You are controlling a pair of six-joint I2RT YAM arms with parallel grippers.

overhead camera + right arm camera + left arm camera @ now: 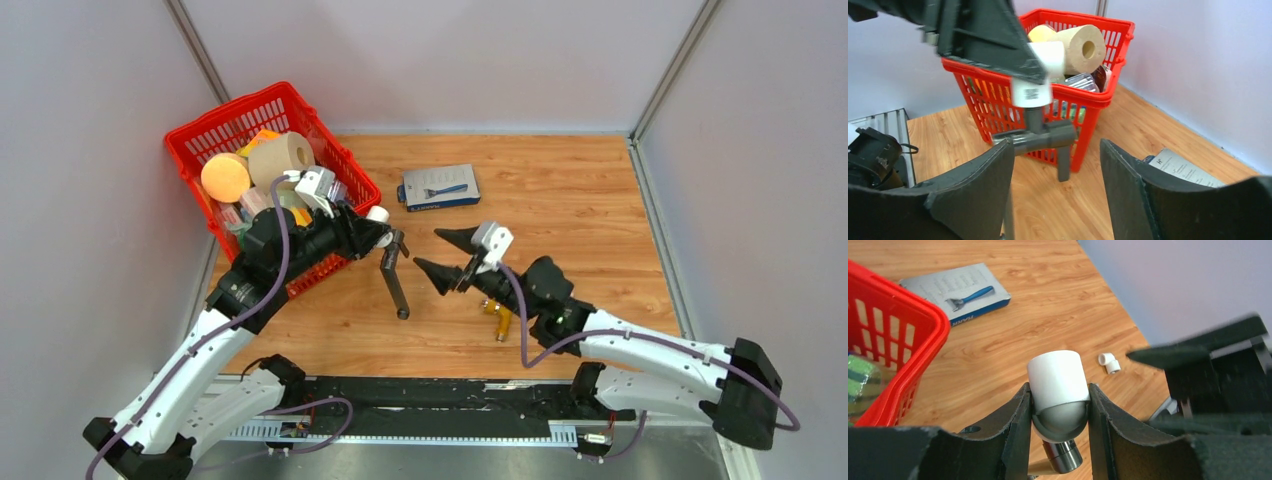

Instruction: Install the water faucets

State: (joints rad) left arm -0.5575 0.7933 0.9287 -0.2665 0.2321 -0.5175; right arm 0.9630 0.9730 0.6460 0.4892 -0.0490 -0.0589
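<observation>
My left gripper (pixel 384 236) is shut on the white plastic elbow joined to a dark grey water faucet (pixel 397 282) and holds it above the table, beside the red basket. The faucet's long tube hangs down above the wood. In the right wrist view its short crossbar (pixel 1040 139) sits just ahead of my fingers, below the left gripper (pixel 998 45). My right gripper (pixel 428 249) is open and empty, a short way right of the faucet and pointing at it, with wide-apart fingers (pixel 975 192). A small white elbow fitting (pixel 1109 362) lies on the table.
A red basket (pixel 195 135) full of items, among them a paper roll and an orange ball, stands at the back left. A blue razor box (pixel 440 187) lies behind the grippers. A brass-coloured part (pixel 501 322) lies under the right arm. Grey walls enclose the table.
</observation>
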